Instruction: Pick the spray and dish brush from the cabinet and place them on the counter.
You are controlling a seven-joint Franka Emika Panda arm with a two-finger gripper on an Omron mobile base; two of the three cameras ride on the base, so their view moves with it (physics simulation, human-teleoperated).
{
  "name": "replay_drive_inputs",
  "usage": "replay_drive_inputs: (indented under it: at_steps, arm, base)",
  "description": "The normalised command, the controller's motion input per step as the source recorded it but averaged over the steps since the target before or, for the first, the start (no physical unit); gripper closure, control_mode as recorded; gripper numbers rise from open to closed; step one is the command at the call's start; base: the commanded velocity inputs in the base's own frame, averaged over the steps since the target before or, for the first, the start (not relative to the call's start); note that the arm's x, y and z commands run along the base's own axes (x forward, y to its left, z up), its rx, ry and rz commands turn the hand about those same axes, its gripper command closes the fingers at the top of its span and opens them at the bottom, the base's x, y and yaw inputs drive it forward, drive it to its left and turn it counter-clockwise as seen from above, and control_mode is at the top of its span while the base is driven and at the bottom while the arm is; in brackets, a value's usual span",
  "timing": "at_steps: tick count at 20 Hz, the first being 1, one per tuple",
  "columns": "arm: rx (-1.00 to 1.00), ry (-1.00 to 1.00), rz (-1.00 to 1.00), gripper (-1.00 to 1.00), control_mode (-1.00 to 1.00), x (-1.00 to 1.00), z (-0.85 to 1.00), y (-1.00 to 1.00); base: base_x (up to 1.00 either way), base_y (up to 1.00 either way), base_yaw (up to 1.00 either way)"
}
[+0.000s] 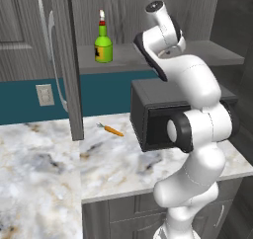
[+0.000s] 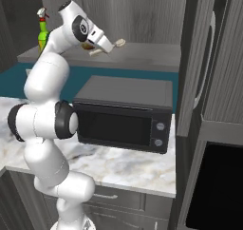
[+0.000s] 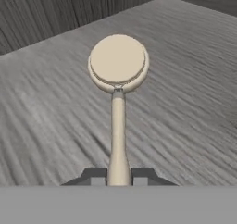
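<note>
While clamped on the dish brush (image 3: 117, 102) handle, tool (image 3: 118, 176) (spray (image 1: 103, 39) at left, from base)

Beige dish brush (image 3: 117, 93) held by its handle over the cabinet (image 3: 194, 79) shelf (green spray (image 1: 103, 44) upright there).

My arm (image 1: 197, 134) rises lower right, reaching up into open cabinet (image 1: 69, 60). Spray (image 1: 103, 42) upright on cabinet shelf, left of my wrist. Carrot (image 1: 111, 130) lies on counter (image 1: 44, 169), near black microwave (image 1: 148, 114) behind my arm.
</note>
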Motion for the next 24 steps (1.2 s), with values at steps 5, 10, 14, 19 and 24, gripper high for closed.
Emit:
replay_drive_inputs:
  at_steps: [5, 10, 14, 19, 24]
  arm:
    - [-0.05, 0.0, 0.0, 1.0, -1.0, -0.34, 0.47, 0.21]
    - [0.01, 0.0, 0.0, 1.0, -1.0, -0.72, 0.07, 0.02]
    - [0.0, 0.0, -0.02, 1.0, -1.0, -0.99, 0.02, 0.05]
    - [0.02, -0.02, -0.03, 1.0, -1.0, -1.0, 0.0, 0.11]
    - [0.06, -0.03, 0.0, 1.0, -1.0, -1.0, -0.19, 0.32]
  base:
    - [0.0, 0.0, 0.0]
    - [0.0, 0.0, 0.0]
    - [0.0, 0.0, 0.0]
    - [0.0, 0.0, 0.0]
    - [0.0, 0.0, 0.0]
